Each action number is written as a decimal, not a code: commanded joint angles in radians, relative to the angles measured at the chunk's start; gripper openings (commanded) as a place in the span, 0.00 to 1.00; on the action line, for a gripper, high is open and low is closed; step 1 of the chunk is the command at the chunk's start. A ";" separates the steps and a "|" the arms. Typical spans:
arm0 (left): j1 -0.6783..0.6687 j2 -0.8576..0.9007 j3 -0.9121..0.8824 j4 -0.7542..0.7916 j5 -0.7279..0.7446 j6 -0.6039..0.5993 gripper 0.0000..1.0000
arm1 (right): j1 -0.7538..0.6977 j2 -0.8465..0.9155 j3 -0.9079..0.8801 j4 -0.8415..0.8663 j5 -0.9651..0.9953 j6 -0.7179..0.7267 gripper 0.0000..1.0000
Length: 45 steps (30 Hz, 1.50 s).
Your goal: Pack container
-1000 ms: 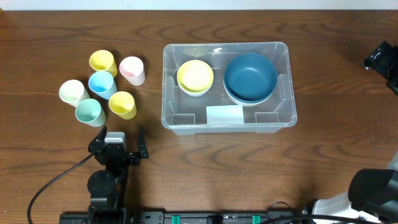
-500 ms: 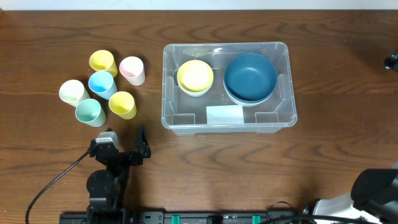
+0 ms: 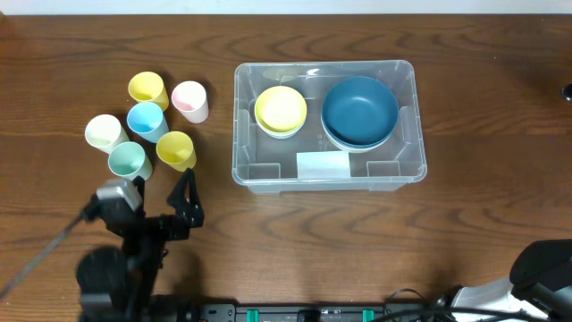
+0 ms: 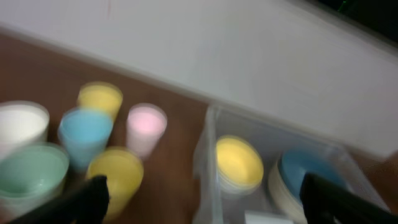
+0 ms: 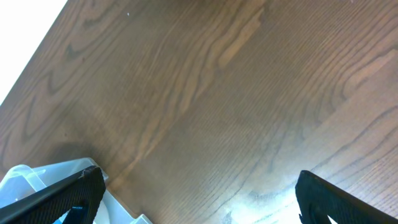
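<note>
Brown wooden table carries the clear container at upper centre of the overhead frame. It already holds a blue bowl on the right and a yellow bowl on the left. Six cups huddle at upper left, packed close together. The left gripper sits just below them with its jaws spread wide and empty. The right gripper is equally agape over bare wood. The likely next step is a cup pick. The lower yellow cup, at the cluster's edge, looks the safest to take first, pinched by its wall from above so the green cup beside it is not knocked.
</note>
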 commanded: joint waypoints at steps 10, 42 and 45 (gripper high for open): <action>-0.002 0.783 0.760 -0.640 0.016 0.075 0.98 | -0.003 0.007 0.012 -0.001 -0.017 -0.015 0.99; -0.003 1.460 0.764 -0.543 -0.059 0.229 0.79 | -0.003 0.007 0.012 0.000 -0.017 -0.015 0.99; -0.003 1.494 0.764 -0.531 -0.063 0.248 0.74 | -0.003 0.007 0.012 0.000 -0.017 -0.015 0.99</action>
